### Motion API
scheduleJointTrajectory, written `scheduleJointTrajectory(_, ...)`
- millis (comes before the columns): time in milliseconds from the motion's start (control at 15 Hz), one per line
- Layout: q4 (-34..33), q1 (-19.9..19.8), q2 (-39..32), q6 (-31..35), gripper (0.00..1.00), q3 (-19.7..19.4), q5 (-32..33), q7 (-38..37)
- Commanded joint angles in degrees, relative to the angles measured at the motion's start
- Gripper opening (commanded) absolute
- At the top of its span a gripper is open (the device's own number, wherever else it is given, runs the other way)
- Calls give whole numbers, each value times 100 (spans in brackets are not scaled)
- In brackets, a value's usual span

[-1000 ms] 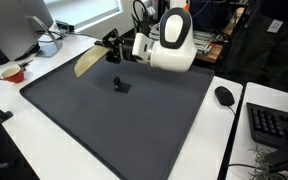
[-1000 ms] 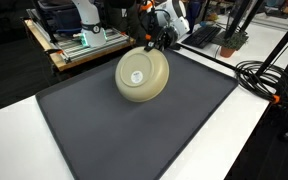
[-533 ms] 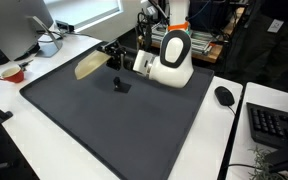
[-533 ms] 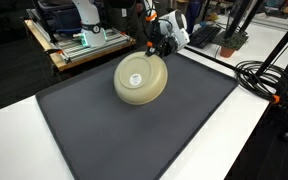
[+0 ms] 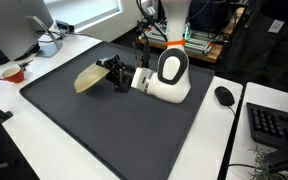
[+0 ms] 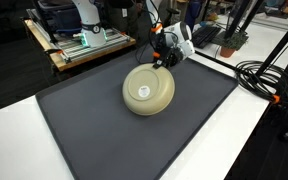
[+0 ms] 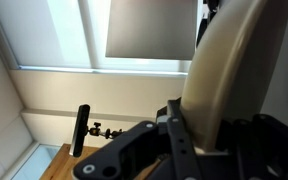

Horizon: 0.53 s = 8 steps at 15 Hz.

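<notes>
Over the far part of the dark mat (image 5: 104,130), the gripper (image 5: 107,70) was pinched on the rim of the beige bowl (image 5: 86,80), which stood tilted on edge. A mouse (image 5: 224,96) and a keyboard (image 5: 276,123) lay close together beside the mat, and a red cup (image 5: 12,73) sat off the opposite edge.

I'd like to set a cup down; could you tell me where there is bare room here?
The dark mat is bare across its near half, between the bowl and the white table edge. It is crowded on the far side, where the gripper holds the tilted bowl, and beside the mouse and keyboard.
</notes>
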<state>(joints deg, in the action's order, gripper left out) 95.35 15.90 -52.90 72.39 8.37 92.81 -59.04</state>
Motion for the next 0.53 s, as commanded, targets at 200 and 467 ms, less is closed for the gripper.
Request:
scheduleJointTrajectory(200,-147,60,-318,-69,2,18,-19,384)
scheduleJointTrajectory(467,-306,146,-539,-254,2,-87,65,315)
